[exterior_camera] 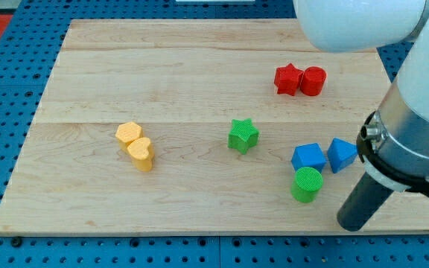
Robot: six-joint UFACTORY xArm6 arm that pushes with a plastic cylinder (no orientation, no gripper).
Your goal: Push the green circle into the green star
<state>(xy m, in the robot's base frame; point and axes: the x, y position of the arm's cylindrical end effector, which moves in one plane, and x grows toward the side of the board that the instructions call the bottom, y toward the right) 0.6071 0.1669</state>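
The green circle, a short cylinder, stands near the board's bottom right. The green star stands up and to its left, near the middle, with a gap between them. My tip rests on the board to the right of and below the green circle, a short way apart from it. The arm's grey collar and white body rise above it at the view's right.
A blue cube touches the green circle's upper side, with a blue triangle beside it. A red star and red cylinder sit at upper right. A yellow hexagon and yellow heart touch at left.
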